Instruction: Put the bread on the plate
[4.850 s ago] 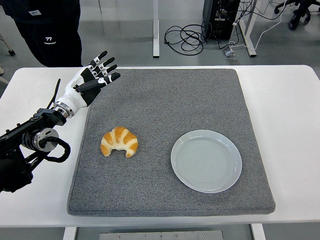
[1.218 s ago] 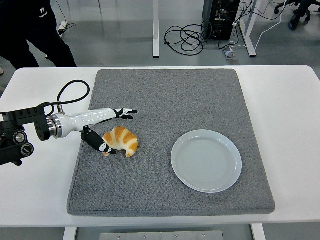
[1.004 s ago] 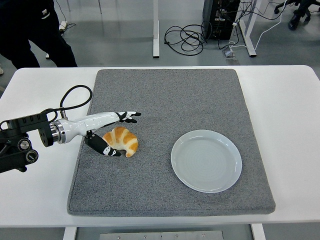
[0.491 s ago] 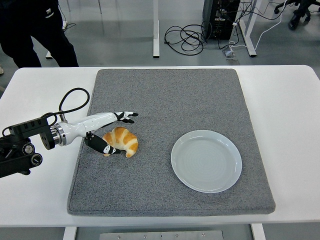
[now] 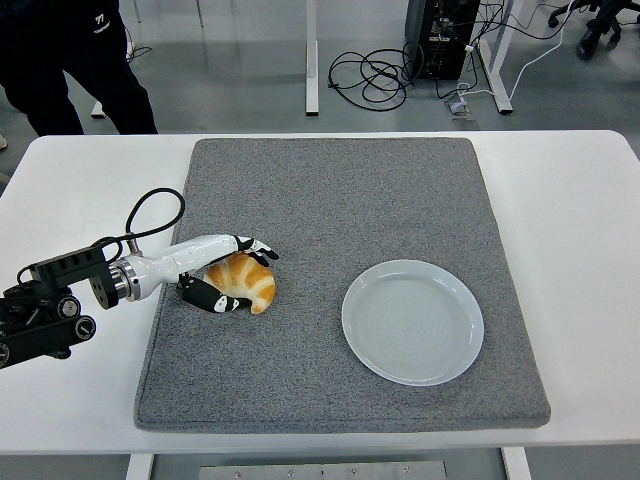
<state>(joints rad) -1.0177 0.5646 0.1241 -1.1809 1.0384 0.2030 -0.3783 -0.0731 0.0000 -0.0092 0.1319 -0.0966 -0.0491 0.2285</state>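
A golden croissant (image 5: 250, 281) lies on the grey mat (image 5: 340, 200), left of centre. My left hand (image 5: 232, 273) reaches in from the left and closes around it: the fingers (image 5: 255, 247) lie over its far side and the thumb (image 5: 218, 299) presses against its near left edge. The croissant still rests on the mat. A pale round plate (image 5: 413, 321), with nothing on it, sits on the mat to the right of the croissant. My right arm is out of view.
The mat covers most of the white table (image 5: 580, 230). A person in dark clothes (image 5: 70, 60) stands beyond the table's far left corner. Cables and desk legs lie on the floor behind.
My left hand came down from the raised, spread pose at the far left to the croissant. In the last half second the fingers lowered onto its top and the thumb closed in.
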